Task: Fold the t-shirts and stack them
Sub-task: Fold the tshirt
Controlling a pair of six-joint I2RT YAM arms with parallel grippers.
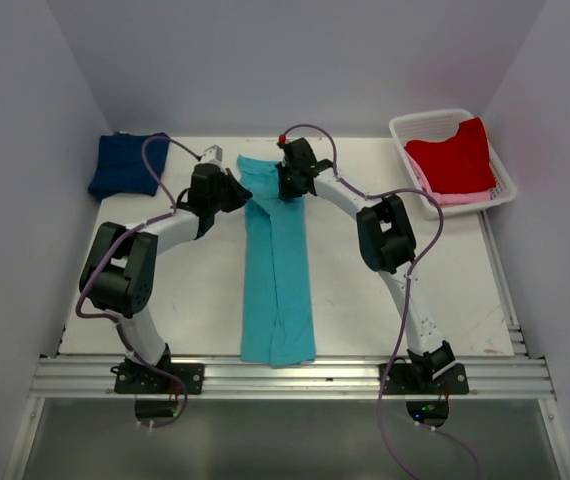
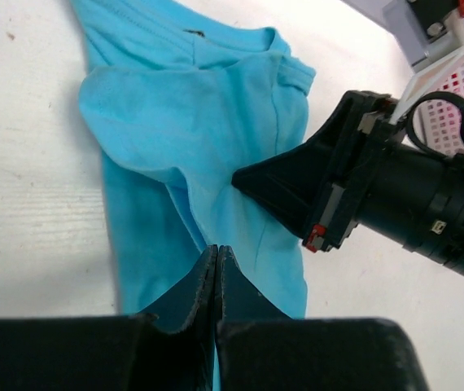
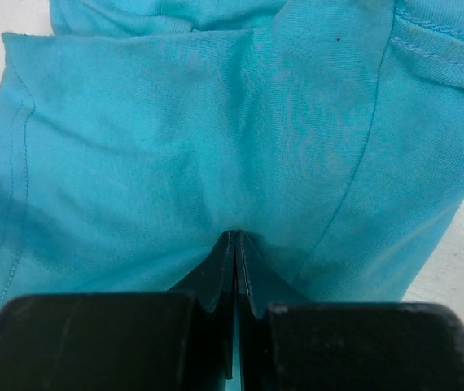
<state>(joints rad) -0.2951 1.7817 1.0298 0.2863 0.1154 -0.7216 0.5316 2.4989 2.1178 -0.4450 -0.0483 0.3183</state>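
White surface (image 1: 195,300) boxed in by pale grey walls left, right and far; metal rail (image 1: 295,378) along the near edge, both arm bases bolted on it. Left gripper (image 2: 217,257) shut tight, no gap between jaws, pinching a pucker of the turquoise t-shirt (image 1: 277,270) on its left side toward the collar end. Right gripper (image 3: 235,243) likewise pressed together, clamped on the same turquoise cloth, creases fanning out from the tips; from the left wrist, visible as a black wedge tipped down onto the shirt's right side. Both grippers side by side at the far end of the shirt, close but apart. Turquoise t-shirt at centre of surface, folded lengthwise into a long narrow strip running near to far, hem at the near edge, collar at the far end, upper part rumpled with a loose flap folded over. Navy t-shirt (image 1: 125,165) folded into a compact square at far left corner. White slotted basket (image 1: 405,125) at far right corner, red t-shirt (image 1: 452,155) folded on top inside, pink t-shirt (image 1: 445,197) peeking out beneath on the near side.
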